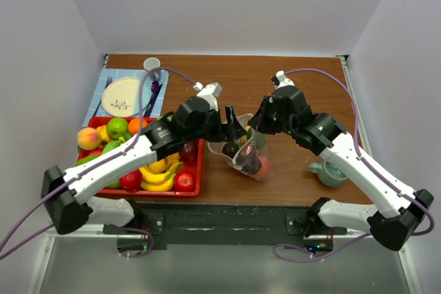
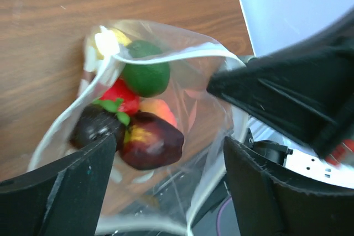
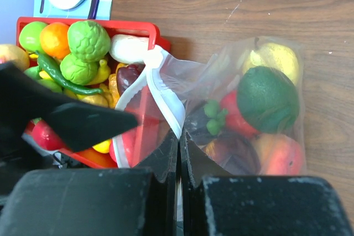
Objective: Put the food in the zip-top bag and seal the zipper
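Observation:
The clear zip-top bag (image 1: 249, 158) lies mid-table with its mouth held open toward the tray. Inside it are food pieces: a dark red fruit (image 2: 150, 140), a green lime (image 2: 145, 75), a strawberry-like red piece (image 2: 119, 96) and a peach (image 3: 279, 156). My left gripper (image 2: 168, 186) hangs open just over the bag's mouth (image 1: 238, 132), with nothing between its fingers. My right gripper (image 3: 179, 136) is shut on the bag's pale zipper (image 3: 166, 98) rim, lifting it (image 1: 256, 127). More food fills the red tray (image 1: 200, 170).
The red tray (image 3: 88, 24) sits left of the bag, heaped with fruit and vegetables. Near my right arm stands a green mug (image 1: 329, 172). At the back left a white plate (image 1: 124, 96) lies on a blue mat beside a small cup (image 1: 152, 65).

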Robot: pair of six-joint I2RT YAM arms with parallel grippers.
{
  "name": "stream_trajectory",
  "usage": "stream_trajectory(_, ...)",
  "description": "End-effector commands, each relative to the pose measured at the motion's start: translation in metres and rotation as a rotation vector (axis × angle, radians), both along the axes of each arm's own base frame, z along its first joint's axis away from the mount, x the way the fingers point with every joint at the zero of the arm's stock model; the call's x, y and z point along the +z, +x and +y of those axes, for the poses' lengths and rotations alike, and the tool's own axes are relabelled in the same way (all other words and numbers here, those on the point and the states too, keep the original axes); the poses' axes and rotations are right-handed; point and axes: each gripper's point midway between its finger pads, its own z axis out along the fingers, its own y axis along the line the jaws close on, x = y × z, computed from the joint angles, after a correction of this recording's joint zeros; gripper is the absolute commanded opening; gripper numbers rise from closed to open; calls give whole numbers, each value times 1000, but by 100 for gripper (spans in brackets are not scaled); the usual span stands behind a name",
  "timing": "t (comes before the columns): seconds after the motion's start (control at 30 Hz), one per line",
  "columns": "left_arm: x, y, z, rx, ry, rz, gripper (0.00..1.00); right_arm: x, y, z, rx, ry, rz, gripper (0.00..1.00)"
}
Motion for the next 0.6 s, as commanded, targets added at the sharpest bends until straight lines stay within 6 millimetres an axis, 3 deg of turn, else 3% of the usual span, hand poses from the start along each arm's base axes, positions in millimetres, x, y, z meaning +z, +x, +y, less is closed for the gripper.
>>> stream_trajectory(0.0,16,-3,46,111,75,-71,82,20,8,5,-8,37,-60,0)
stream_trajectory(0.13,9,11,107,364,213,-76,81,20,8,8,7,47,-59,0)
stream_trajectory(0.3,-29,30,166,559,303,46,78,18,8,14,24,64,-55,0)
stream_trajectory(0.47,-61,22,192,673,382,132,78,10,5,14,34,60,-40,0)
stream_trajectory(0.57,-70,28,205,733,433,120,78,6,4,17,49,66,-33,0)
